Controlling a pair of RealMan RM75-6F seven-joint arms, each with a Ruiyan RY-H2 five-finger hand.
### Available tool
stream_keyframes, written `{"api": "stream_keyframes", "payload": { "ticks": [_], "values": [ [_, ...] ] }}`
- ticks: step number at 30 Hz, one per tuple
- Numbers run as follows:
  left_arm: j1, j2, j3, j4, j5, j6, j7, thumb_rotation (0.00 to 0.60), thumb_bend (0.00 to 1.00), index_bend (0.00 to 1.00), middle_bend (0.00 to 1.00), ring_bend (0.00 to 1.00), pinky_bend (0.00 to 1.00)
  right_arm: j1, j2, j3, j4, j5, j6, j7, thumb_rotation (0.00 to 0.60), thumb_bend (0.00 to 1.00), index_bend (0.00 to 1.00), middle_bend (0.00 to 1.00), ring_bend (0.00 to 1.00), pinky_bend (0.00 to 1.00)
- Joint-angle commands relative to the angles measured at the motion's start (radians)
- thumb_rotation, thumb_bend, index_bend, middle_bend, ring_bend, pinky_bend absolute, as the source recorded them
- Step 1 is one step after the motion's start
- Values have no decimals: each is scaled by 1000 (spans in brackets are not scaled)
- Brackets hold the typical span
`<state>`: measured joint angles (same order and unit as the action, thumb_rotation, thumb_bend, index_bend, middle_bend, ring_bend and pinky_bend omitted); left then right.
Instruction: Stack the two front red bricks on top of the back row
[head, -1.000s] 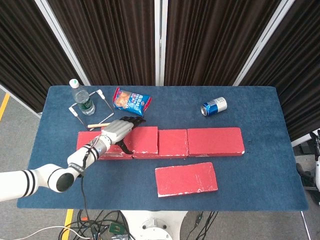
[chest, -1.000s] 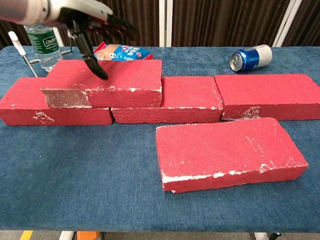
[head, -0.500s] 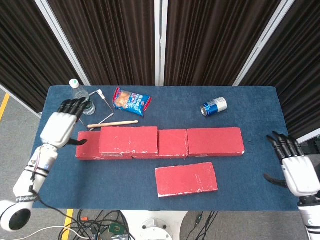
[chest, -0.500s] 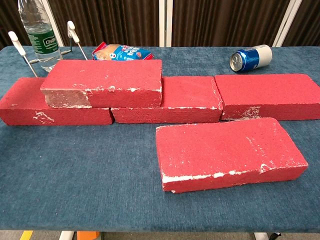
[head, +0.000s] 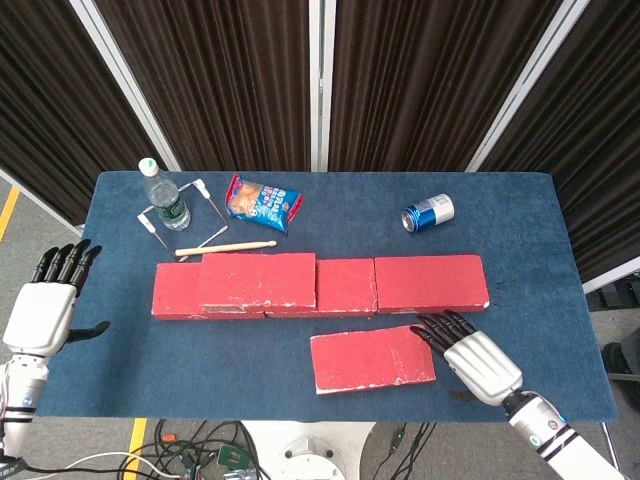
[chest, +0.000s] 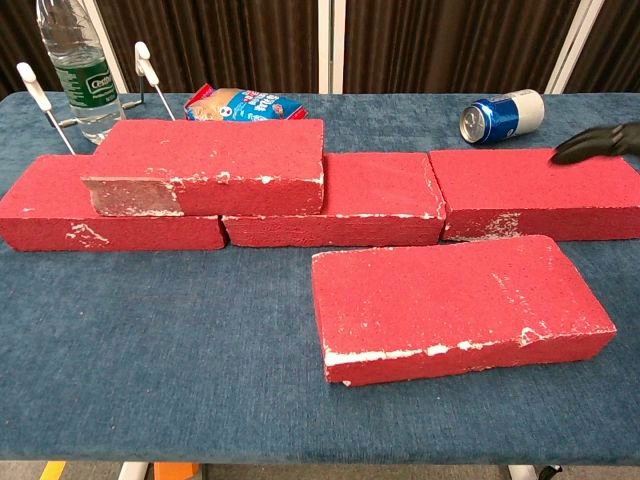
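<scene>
- Two hands, both holding nothing: my right hand (head: 478, 360) hovers at the right end of the front brick (head: 372, 358), fingers (head: 436, 328) spread and released over its far right corner; the head view does not show whether they touch it. Only dark fingertips (chest: 596, 142) enter the chest view, at the right edge.
- My left hand (head: 42, 312) hangs off the table's left edge, fingers apart and released, well away from the bricks.
- Step in hand, as I judge it: pick up the front brick. It lies alone on the near side, slightly askew to the back row (head: 425, 282), with a strip of bare cloth between them.
- To do this well, I should span the brick across its short width, thumb on the near face and fingers on the far face, and lift it level before carrying it.
- One brick, the stacked brick (head: 258, 280), already sits on the left part of the row; the free space on top lies over the middle and right bricks.
- Risk: a one-sided grasp could let the slab tip.
- Table (head: 520, 200): blue cloth; at the far side stand a water bottle (head: 163, 195), a snack bag (head: 262, 202), a blue can (head: 427, 213) lying down, a wooden stick (head: 226, 247) and a wire stand (head: 205, 210).
- Room: dark curtains with white posts behind the table; cables on the floor at the near edge.
</scene>
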<state>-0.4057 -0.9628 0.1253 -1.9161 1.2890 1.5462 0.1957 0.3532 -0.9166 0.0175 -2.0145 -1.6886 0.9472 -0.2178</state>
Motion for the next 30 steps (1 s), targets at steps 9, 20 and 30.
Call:
{"api": "stream_keyframes", "payload": {
  "ticks": [9, 20, 30],
  "values": [
    [107, -53, -16, 91, 95, 28, -65, 600, 51, 6, 0, 0, 0, 103, -168, 6, 54, 174, -135, -162, 600, 0, 0, 0, 0, 0],
    [152, -41, -33, 114, 98, -37, -108, 600, 51, 6, 0, 0, 0, 158, -243, 34, 88, 296, -144, -161, 600, 0, 0, 0, 0, 0],
    [182, -27, -53, 137, 129, -57, -155, 600, 52, 6, 0, 0, 0, 209, -296, 37, 106, 384, -171, -146, 600, 0, 0, 0, 0, 0]
  ]
}}
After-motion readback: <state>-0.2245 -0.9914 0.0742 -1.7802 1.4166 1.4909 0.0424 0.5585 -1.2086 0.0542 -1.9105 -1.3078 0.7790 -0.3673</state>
